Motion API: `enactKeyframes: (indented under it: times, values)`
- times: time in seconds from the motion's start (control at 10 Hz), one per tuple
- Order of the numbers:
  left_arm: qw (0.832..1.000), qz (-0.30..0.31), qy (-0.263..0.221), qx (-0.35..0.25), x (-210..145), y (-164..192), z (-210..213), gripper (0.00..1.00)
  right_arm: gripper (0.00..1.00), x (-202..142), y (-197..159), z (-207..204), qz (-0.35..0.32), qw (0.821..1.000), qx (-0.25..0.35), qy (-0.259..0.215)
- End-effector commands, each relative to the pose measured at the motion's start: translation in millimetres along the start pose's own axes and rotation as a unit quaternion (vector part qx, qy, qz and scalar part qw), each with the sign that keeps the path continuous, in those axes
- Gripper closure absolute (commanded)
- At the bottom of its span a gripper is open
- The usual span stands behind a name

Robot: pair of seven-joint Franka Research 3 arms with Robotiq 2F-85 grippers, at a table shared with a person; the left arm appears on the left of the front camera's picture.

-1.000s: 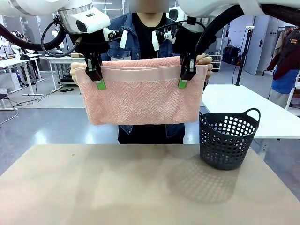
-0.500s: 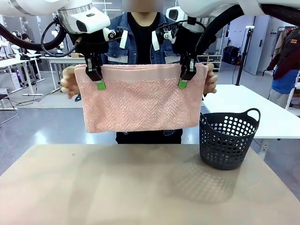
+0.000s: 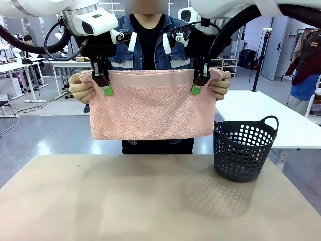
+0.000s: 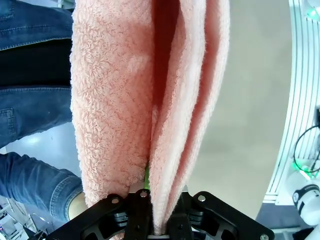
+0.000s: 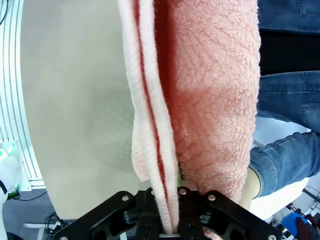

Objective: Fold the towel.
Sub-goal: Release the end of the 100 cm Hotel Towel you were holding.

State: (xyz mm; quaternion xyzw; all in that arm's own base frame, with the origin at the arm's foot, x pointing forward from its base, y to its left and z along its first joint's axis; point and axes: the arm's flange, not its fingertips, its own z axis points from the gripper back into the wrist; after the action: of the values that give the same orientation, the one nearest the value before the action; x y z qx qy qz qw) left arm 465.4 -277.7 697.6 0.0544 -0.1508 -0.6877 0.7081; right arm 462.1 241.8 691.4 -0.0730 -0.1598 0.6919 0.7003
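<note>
The pale pink towel (image 3: pixel 150 108) hangs doubled over in the air above the far side of the table, its open edges on top. My left gripper (image 3: pixel 103 84) is shut on the upper left part and my right gripper (image 3: pixel 198 83) is shut on the upper right part. The person's hands (image 3: pixel 82 88) hold the towel's two top corners just outside my fingers. In the left wrist view the towel (image 4: pixel 150 110) runs away from the jaws in thick layers; the right wrist view gives the same sight of the towel (image 5: pixel 195 100).
A dark perforated basket (image 3: pixel 244 149) stands on the right of the tan table (image 3: pixel 125 201). The person stands right behind the towel at the far edge. A white table (image 3: pixel 261 113) lies farther back on the right.
The person's hands have shifted along the top corners and now grip them. The towel's lower edge is a little lower than at first. Both grippers kept their hold and place.
</note>
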Motion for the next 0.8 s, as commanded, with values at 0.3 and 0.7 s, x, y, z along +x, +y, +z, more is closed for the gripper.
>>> enactKeyframes:
  times: [0.3, 0.7]
  values:
    - [1.0, 0.0, 0.0, 0.0, 0, 0, 0, 0.69, 0.79, 0, 0, 0, 0.0, 1.0, 0.0, 0.0]
    - [0.999, 0.006, 0.002, 0.045, -8, -7, 10, 0.0, 0.21, -11, 11, 10, -0.013, 1.0, -0.006, 0.0]
